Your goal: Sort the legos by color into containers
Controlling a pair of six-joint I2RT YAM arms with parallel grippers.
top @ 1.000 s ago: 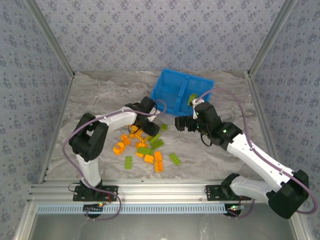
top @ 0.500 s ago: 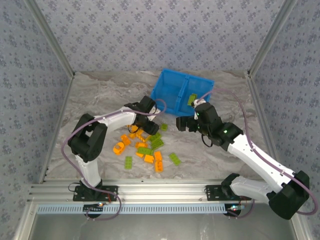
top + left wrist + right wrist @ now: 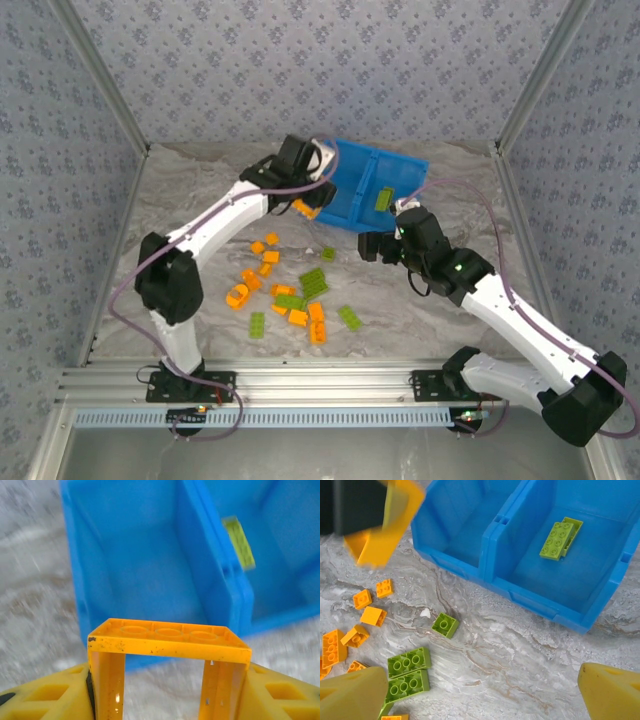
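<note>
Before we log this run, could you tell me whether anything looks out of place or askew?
Only the blue bin stands out: it sits turned at an angle to the edges of the table, not square. Two green bricks lie in its right compartment with no orange among them. Nothing looks spilled or damaged.

Orange brick [image 3: 169, 639] between the fingers [image 3: 45, 696] of the left tool [image 3: 167, 685], blue bin [image 3: 200, 565] beyond, green brick [image 3: 239, 542] in its right compartment

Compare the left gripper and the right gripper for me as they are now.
The left gripper is shut on an orange brick; the right gripper has its jaws apart, holding nothing. The left gripper is at the blue bin's left end; the right gripper is over bare table in front of the bin. Both have yellow fingers.
</note>
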